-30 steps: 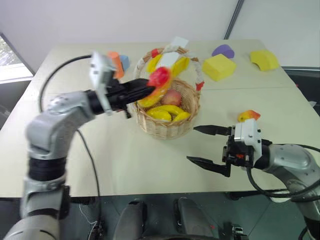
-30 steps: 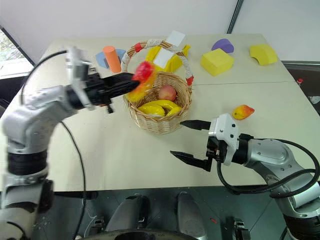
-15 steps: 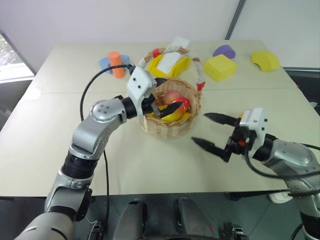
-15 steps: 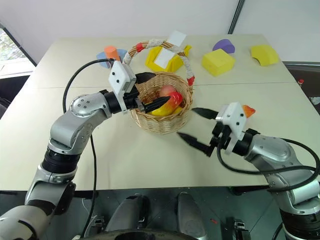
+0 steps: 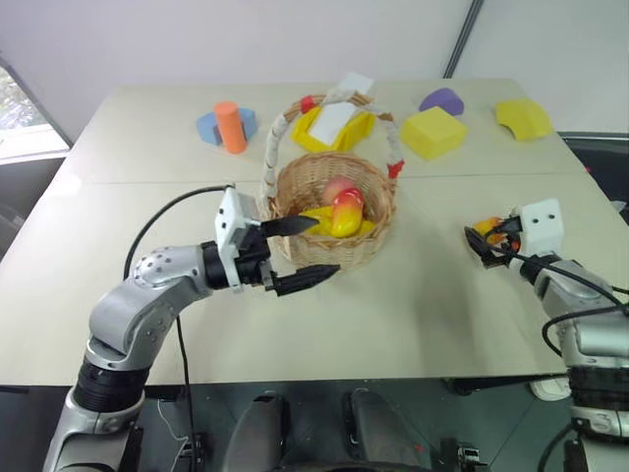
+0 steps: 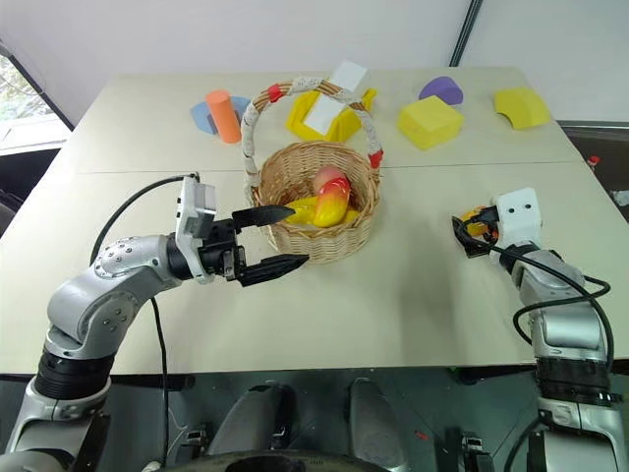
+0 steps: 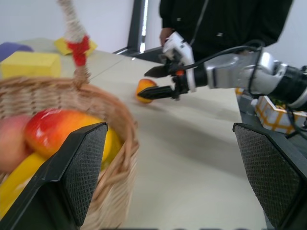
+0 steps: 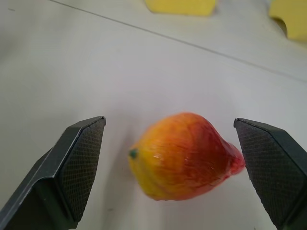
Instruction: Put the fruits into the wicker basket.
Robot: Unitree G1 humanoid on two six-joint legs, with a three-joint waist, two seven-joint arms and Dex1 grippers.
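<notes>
Nearest, the left gripper (image 6: 273, 238) hangs spread wide and empty just beside the wicker basket (image 6: 295, 241), one finger at its rim. The right gripper (image 6: 468, 229) is equally wide open, its two fingers either side of one small orange-yellow mango (image 8: 184, 155) lying on the table (image 6: 393, 305), not gripping it. In the basket lie one red-yellow mango (image 6: 332, 202), one apple (image 6: 324, 178) and yellow bananas (image 6: 303, 209). Farther back stand one orange cylinder (image 6: 223, 115), two yellow blocks (image 6: 429, 121), one purple block (image 6: 439, 89).

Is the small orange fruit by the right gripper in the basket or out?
Out. The small orange fruit lies on the table, apart from the basket.
</notes>
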